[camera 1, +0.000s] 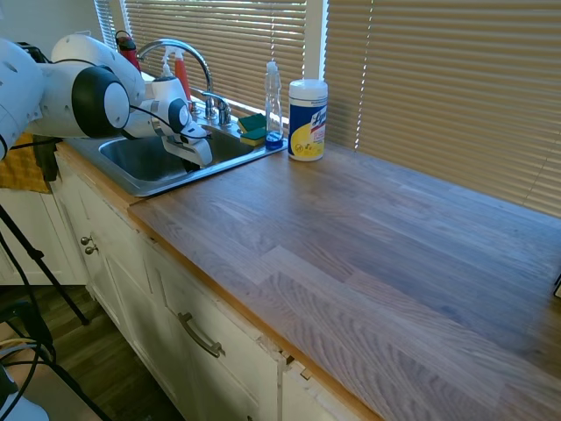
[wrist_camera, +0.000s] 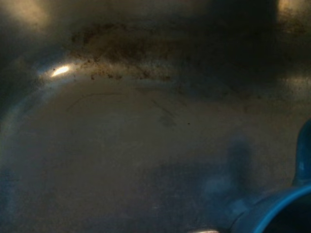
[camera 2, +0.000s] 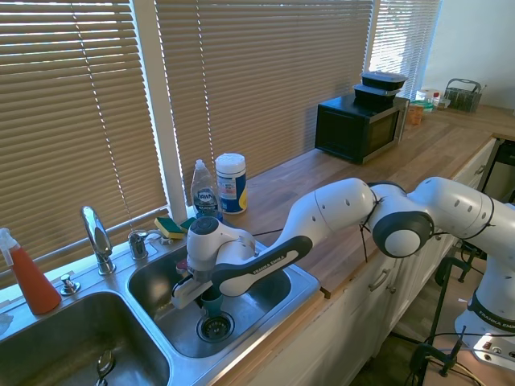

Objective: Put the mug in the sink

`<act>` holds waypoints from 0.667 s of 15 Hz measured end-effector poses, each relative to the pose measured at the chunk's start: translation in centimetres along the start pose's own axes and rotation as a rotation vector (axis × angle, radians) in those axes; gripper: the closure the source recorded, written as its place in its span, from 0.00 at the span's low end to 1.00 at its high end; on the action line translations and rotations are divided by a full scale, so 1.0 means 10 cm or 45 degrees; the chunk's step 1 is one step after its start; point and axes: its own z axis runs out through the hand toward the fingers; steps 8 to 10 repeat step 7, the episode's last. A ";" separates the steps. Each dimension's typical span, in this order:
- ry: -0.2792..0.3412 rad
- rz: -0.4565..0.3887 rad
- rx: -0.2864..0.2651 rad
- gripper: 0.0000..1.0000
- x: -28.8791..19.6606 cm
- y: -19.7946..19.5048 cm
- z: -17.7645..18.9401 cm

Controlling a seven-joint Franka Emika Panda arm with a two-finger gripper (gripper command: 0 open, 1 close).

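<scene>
The teal-blue mug (camera 2: pixel 212 304) hangs upright low inside the right basin of the stainless steel sink (camera 2: pixel 299 291), just above the round drain (camera 2: pixel 216 326). My gripper (camera 2: pixel 206 299) reaches down into that basin and is shut on the mug. In the wrist view the mug's blue rim (wrist_camera: pixel 274 216) rises from the bottom right corner over the dull steel basin floor (wrist_camera: pixel 146 145). From the first exterior view my gripper (camera 1: pixel 195 156) dips into the sink (camera 1: pixel 166 186), and the mug is hidden behind it.
A curved chrome faucet (camera 2: pixel 97 238) stands behind the basins. A white-and-yellow wipes canister (camera 1: pixel 308 120), a clear bottle (camera 1: pixel 273 98) and sponges (camera 1: pixel 252 128) sit at the sink's far corner. A red bottle (camera 2: pixel 29 276) stands by the left basin. The wooden counter (camera 1: pixel 377 254) stretches right.
</scene>
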 end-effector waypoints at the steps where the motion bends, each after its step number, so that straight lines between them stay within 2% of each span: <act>1: 0.003 -0.001 0.013 0.00 0.00 -0.02 -0.05; 4: 0.011 -0.013 0.048 0.00 -0.02 -0.10 -0.39; 7: 0.020 -0.022 0.045 0.00 -0.08 -0.05 -0.81; 10: 0.020 -0.022 0.045 0.00 -0.08 -0.05 -0.81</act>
